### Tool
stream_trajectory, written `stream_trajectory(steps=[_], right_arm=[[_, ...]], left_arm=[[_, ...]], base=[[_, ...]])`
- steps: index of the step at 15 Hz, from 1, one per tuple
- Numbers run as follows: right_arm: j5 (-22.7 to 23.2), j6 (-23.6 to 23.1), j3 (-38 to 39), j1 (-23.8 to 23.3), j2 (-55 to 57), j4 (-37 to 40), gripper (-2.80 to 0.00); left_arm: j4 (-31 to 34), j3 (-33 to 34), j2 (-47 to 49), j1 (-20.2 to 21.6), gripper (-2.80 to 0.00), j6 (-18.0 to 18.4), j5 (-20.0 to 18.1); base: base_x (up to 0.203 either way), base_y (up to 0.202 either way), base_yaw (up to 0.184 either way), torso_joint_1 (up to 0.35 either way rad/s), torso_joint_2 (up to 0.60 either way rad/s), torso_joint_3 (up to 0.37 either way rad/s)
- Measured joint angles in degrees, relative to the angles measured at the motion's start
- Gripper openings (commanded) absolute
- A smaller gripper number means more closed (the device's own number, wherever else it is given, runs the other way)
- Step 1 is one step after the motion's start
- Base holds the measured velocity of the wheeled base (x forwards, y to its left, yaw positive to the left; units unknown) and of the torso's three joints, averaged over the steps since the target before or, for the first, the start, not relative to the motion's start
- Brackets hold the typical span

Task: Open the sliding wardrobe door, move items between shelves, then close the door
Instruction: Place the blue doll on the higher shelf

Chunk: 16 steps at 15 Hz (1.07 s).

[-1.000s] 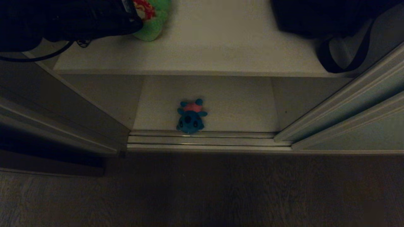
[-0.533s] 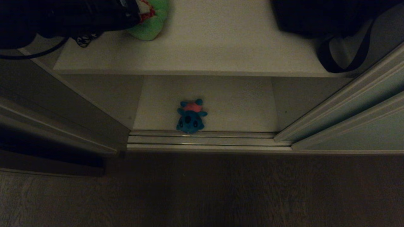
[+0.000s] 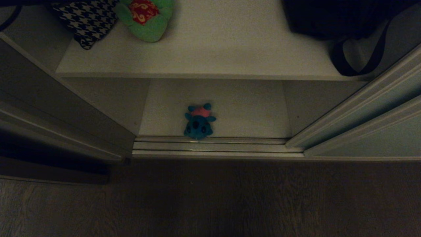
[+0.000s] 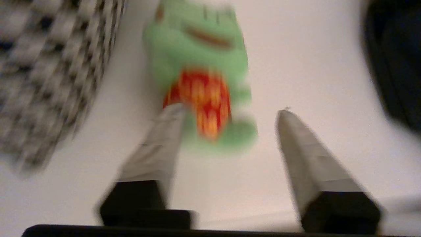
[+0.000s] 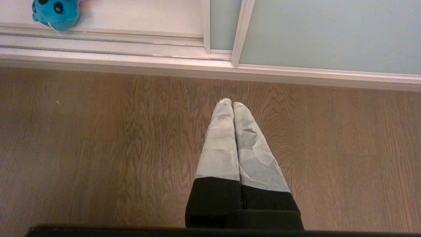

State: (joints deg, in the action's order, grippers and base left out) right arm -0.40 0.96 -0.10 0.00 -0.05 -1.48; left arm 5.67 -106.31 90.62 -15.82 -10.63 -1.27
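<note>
frog (image 3: 145,18) lies belly up on upper shelf (image 3: 210,56), beside cushion (image 3: 86,20), bag (image 3: 342,19) at far right. left gripper (image 4: 230,112) above it, fingers spread, holding nothing. blue toy (image 3: 198,122) on lower shelf (image 3: 250,108) by rails (image 3: 213,146). door (image 3: 378,131) slid right. right gripper (image 5: 232,103) pressed closed over floor (image 5: 98,148).

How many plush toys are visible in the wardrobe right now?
2. The green frog lies on the upper shelf beside the houndstooth cushion; the blue creature sits on the lower shelf.
</note>
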Motion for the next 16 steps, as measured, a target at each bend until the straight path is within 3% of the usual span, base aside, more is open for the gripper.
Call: stream_trajectory(steps=[3, 7, 12, 14, 16], right_arm=[[0.05, 0.00, 0.05, 0.00, -0.01, 0.00, -2.80], [0.02, 0.00, 0.02, 0.00, 0.00, 0.00, -2.80], [0.02, 0.00, 0.07, -0.02, 0.00, 0.02, -2.80], [0.02, 0.00, 0.05, -0.02, 0.00, 0.02, -2.80], [0.05, -0.02, 0.02, 0.00, 0.00, 0.02, -2.80]], left_arm=[[7.32, 9.26, -8.55, -0.11, -2.80, -0.09, -1.28], [18.14, 28.07, -22.26, -0.11, -2.80, -0.27, -2.22], [37.83, 49.47, -37.79, 0.00, -2.80, -2.19, -8.86], [40.16, 54.86, -38.43, 0.06, -2.80, -2.64, -11.75], [36.99, 58.95, -34.62, 0.12, -2.80, -2.65, -12.89]], base=[[0.000, 0.000, 0.000, 0.000, 0.00, 0.000], [0.000, 0.000, 0.000, 0.000, 0.00, 0.000], [0.000, 0.000, 0.000, 0.000, 0.00, 0.000], [0.000, 0.000, 0.000, 0.000, 0.00, 0.000], [0.000, 0.000, 0.000, 0.000, 0.00, 0.000]])
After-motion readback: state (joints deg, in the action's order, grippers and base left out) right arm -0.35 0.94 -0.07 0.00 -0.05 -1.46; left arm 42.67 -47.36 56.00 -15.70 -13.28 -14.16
